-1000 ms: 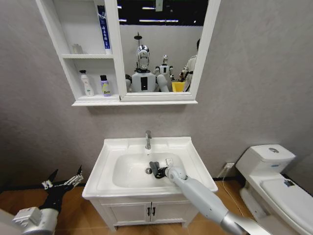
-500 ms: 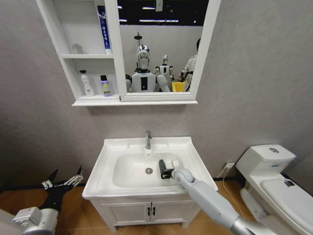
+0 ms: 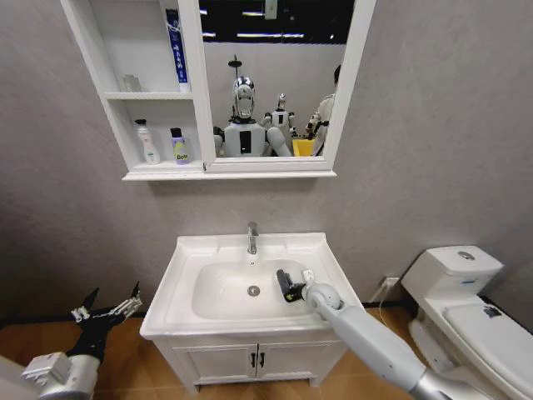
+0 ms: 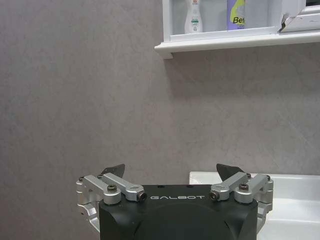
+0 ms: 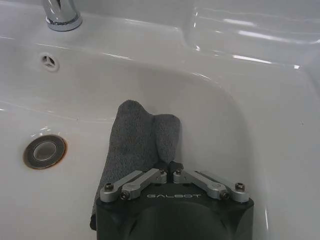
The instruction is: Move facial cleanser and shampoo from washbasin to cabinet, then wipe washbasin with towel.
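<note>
In the right wrist view the dark grey towel (image 5: 136,137) lies bunched on the bowl's sloping side, and my right gripper (image 5: 168,166) is shut on its near edge. The head view puts that gripper (image 3: 291,292) and the towel (image 3: 281,277) right of the drain (image 3: 253,291) in the white washbasin (image 3: 185,254). A white bottle (image 3: 148,142) and a purple bottle (image 3: 179,146) stand in the cabinet's (image 3: 117,97) lowest compartment; I cannot tell which is the facial cleanser and which the shampoo. My left gripper (image 3: 108,311) hangs open, low and left of the basin.
A chrome tap (image 3: 251,237) stands at the basin's back edge. A mirror (image 3: 275,83) adjoins the cabinet. A white toilet (image 3: 466,292) stands to the right. Below the basin is a two-door vanity (image 3: 250,360). A blue tube (image 3: 173,46) stands in an upper compartment.
My right gripper has dragged the towel from beside the drain to the right across the bowl. The left arm has not moved.
</note>
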